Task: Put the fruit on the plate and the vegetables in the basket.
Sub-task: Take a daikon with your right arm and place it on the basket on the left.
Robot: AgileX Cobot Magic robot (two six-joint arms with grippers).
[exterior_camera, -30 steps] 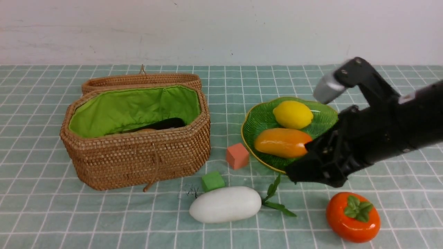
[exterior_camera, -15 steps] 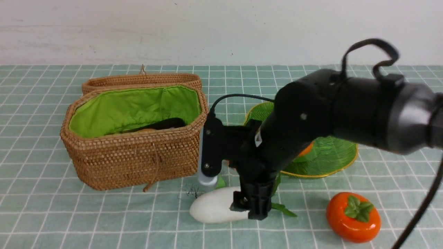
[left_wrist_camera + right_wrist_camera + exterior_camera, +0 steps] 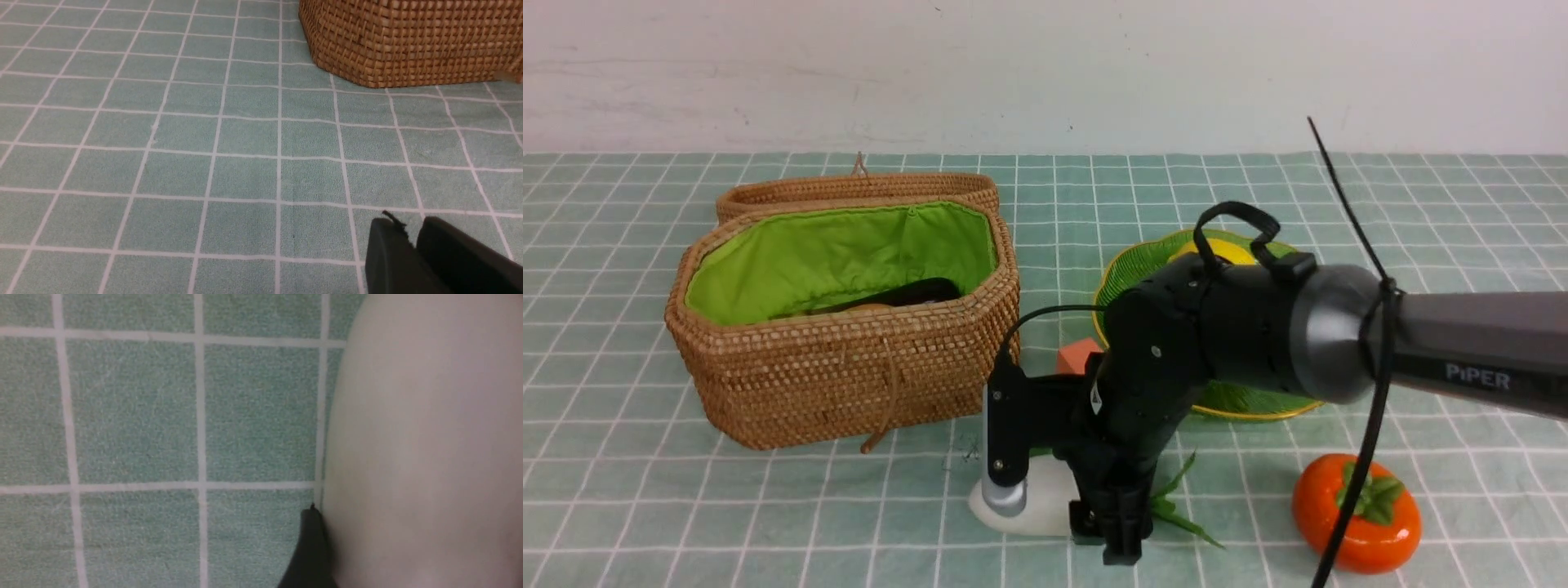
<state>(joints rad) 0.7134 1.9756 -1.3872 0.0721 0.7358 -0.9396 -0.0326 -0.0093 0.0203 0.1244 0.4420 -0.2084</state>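
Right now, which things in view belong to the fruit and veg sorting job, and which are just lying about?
Job:
basket
plate
lemon
persimmon
radish
eggplant, already in the basket

Lying about:
salmon-orange cube
checked cloth

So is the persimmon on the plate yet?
No, the persimmon sits on the tablecloth, nearer the camera than the plate and clear of its rim.
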